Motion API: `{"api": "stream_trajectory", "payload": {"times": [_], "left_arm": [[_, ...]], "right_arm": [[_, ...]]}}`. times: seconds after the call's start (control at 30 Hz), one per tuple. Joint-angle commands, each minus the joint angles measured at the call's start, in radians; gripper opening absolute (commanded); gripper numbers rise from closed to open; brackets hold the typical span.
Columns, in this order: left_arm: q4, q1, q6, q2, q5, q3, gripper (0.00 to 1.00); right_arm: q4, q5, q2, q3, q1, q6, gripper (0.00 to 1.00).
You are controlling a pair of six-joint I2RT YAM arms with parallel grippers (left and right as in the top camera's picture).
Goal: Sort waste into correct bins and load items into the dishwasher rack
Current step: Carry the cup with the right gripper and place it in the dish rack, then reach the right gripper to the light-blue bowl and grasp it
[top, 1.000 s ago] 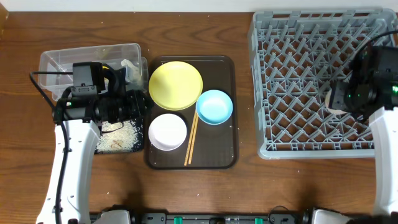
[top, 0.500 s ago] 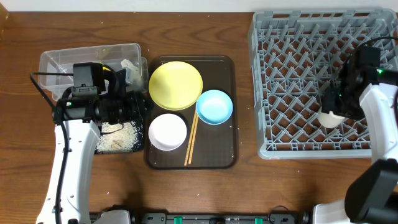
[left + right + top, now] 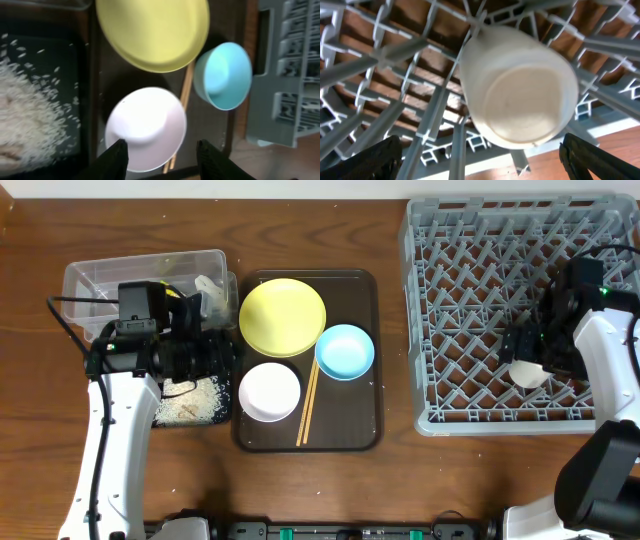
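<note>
Whitish cup [image 3: 520,90] inside grey rack [image 3: 413,320]

Grey plastic rack [image 3: 470,270], matt lattice all over. The cup [image 3: 517,87] looks smooth, faintly glossy. Yellow plate [image 3: 282,316] smooth too; chopsticks [image 3: 308,405] pale bare wood; table [image 3: 320,490] dark grained wood; tub [image 3: 95,277] clear plastic.

A robotics lab bench: white robot arms [image 3: 110,430] at a wooden table [image 3: 390,480] with a grey dishwasher rack [image 3: 470,300].

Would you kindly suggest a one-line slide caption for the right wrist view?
Right claw, open wide, flanks a small whitish cup resting on the grey dishwasher rack lattice.
</note>
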Motion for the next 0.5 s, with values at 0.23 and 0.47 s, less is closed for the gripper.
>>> {"api": "stream_trajectory", "payload": {"times": [0.23, 0.47], "left_arm": [[-0.092, 0.004, 0.009, -0.008, -0.243, -0.001, 0.49], [-0.130, 0.004, -0.109, -0.007, -0.437, -0.001, 0.49]], "right_arm": [[0.081, -0.379, -0.161, 0.163, 0.042, -0.041, 0.98], [0.282, -0.561, -0.206, 0.160, 0.257, -0.085, 0.95]]}}
